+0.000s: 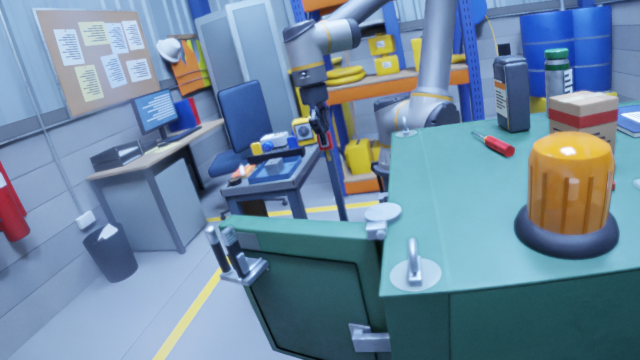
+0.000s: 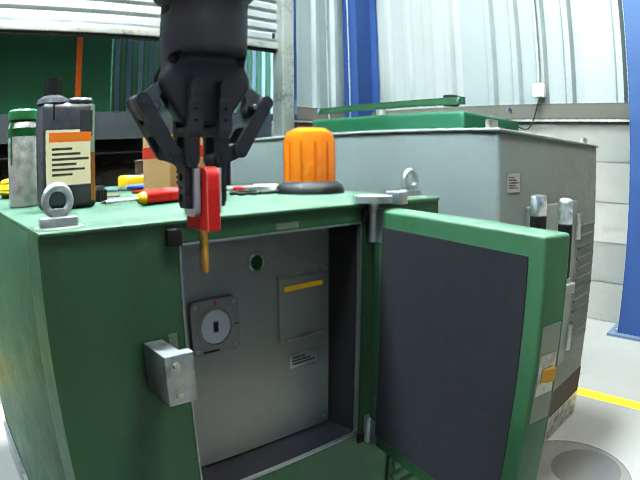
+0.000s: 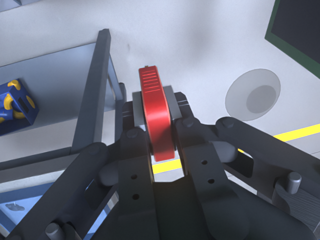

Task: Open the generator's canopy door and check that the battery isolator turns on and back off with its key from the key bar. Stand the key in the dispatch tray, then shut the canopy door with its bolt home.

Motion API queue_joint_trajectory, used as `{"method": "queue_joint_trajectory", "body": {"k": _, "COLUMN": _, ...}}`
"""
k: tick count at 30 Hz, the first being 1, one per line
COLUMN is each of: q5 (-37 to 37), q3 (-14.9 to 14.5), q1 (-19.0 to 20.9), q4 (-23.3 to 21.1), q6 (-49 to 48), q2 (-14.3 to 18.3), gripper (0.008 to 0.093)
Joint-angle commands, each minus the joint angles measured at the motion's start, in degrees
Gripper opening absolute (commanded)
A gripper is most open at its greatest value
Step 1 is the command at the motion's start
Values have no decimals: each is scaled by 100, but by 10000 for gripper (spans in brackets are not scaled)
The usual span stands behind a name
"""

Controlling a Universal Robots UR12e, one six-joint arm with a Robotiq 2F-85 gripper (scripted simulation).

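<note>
The green generator [image 1: 500, 210] has its canopy door [image 2: 460, 341] swung open to the right. Inside, on the grey panel, the battery isolator [image 2: 214, 325] shows a round face with a key slot. The red-handled key [image 2: 205, 201] hangs in my gripper [image 2: 201, 191], brass blade pointing down. The gripper is closed on the key's handle [image 3: 155, 113]. It hovers in the air in front of the generator, above and left of the isolator. In the side camera the key [image 1: 325, 140] hangs in the air by the edge of the grey cart. The blue dispatch tray [image 1: 275, 169] lies on that cart.
The grey cart [image 1: 272, 182] stands between the generator and the desk [image 1: 145, 165]. An orange beacon [image 1: 570, 185], a red screwdriver [image 1: 494, 144], bottles and a box sit on the generator's top. A bolt keeper [image 2: 169, 372] juts from the left door frame. A yellow floor line [image 3: 297, 133] runs below.
</note>
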Motion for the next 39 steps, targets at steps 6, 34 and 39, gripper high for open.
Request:
{"method": "queue_joint_trajectory", "body": {"k": 6, "q5": -1, "q3": -43, "q1": 180, "q4": -40, "q6": 184, "q2": 73, "gripper": 80}}
{"method": "queue_joint_trajectory", "body": {"k": 34, "q5": 175, "q3": -172, "q1": 147, "q4": 388, "q6": -40, "q2": 350, "gripper": 80}}
{"method": "queue_joint_trajectory", "body": {"k": 39, "q5": 331, "q3": -272, "q1": 42, "q4": 786, "q6": -314, "q2": 566, "gripper": 80}}
